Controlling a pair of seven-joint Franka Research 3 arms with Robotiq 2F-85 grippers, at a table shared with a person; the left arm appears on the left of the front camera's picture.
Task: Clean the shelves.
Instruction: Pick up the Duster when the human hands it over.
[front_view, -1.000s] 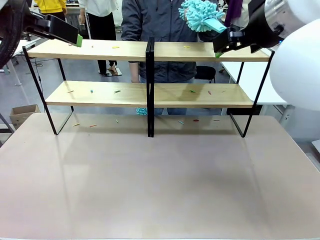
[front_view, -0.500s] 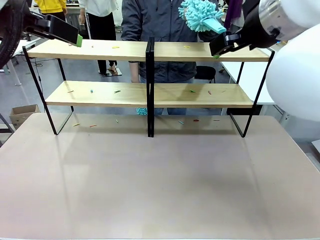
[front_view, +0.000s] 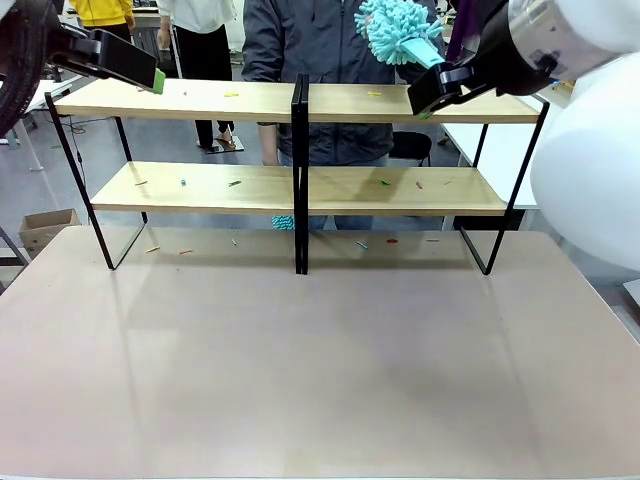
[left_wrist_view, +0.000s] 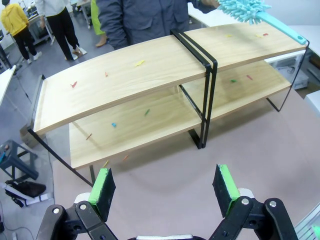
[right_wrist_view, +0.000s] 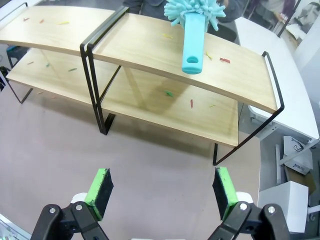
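Two-tier light-wood, black-framed shelves (front_view: 260, 187) on a beige table (front_view: 320, 370)
Small coloured scraps (front_view: 234, 183) dot both boards and the tabletop

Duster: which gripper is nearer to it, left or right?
Right. The right gripper, jaws open, sits just below the duster handle, at the right half of the top board of the shelves. The left gripper is at the far left end.

Ahead of the right gripper (right_wrist_view: 162, 186), a turquoise duster (right_wrist_view: 194, 37) juts over the top board of the shelves (right_wrist_view: 145, 47). Nearer the gripper, the bare table (right_wrist_view: 150, 145) leaves free passage.
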